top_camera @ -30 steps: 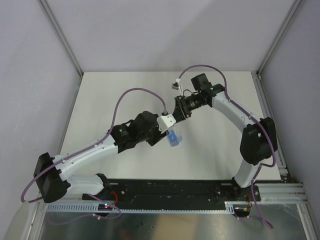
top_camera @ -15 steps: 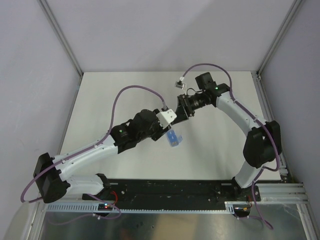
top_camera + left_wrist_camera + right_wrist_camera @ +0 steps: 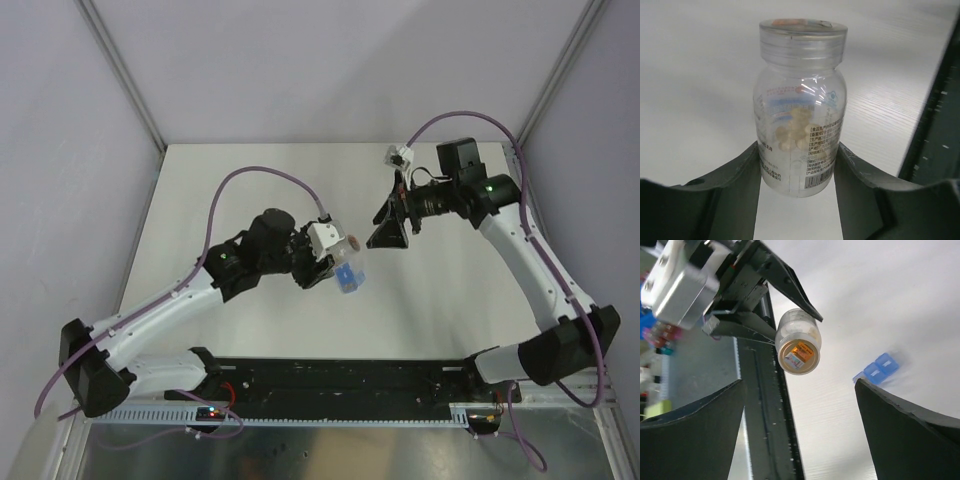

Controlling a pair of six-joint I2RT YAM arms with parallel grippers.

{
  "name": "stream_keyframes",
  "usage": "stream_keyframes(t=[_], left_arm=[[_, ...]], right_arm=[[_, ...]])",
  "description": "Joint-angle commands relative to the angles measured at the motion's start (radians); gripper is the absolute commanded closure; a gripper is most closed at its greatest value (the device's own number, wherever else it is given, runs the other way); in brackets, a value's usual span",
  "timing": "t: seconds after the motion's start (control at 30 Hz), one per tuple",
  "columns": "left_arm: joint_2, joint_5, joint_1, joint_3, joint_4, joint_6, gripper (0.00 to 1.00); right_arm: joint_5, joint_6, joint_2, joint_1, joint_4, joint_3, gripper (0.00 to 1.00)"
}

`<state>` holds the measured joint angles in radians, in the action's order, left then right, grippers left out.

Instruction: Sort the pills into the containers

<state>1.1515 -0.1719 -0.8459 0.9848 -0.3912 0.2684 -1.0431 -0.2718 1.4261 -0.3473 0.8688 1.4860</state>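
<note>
The left gripper point(image 3: 799, 147) has its dark jaws clenched on the lower body of a small clear plastic bottle point(image 3: 800, 100) with a printed label. The left wrist view shows one jaw pressed against each side of it. Inside the bottle, a cluster of small pale cream pills point(image 3: 797, 132) rests against the wall at about mid height. A clear ribbed screw lid point(image 3: 802, 35) sits on the bottle's neck, and the right wrist view shows an orange patch on the lid's end face. In the top view the bottle points out from the left jaws towards the right arm, above the white desk point(image 3: 250, 190). A translucent blue plastic strip of joined square compartments point(image 3: 348, 279) lies on the desk just at the near side of the left jaws. Whether anything is in its compartments cannot be told. The right gripper point(image 3: 390, 233) hangs a little to the right of the bottle and apart from it. It is turned towards the lid end, with its jaws spread wide and grasping nothing. In its own camera the bottle sits between the two jaws, and the blue strip lies on the desk off to the right.
</note>
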Motion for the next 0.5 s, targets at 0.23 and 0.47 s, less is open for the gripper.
stream_keyframes(t=[0.23, 0.47], left_arm=[[-0.012, -0.542, 0.063, 0.186, -0.242, 0.041, 1.0], [0.021, -0.604, 0.064, 0.224, -0.27, 0.025, 1.0]], right_arm=[[0.104, -0.244, -0.168, -0.131, 0.036, 0.004, 0.04], [0.13, -0.28, -0.19, -0.215, 0.057, 0.008, 0.06]])
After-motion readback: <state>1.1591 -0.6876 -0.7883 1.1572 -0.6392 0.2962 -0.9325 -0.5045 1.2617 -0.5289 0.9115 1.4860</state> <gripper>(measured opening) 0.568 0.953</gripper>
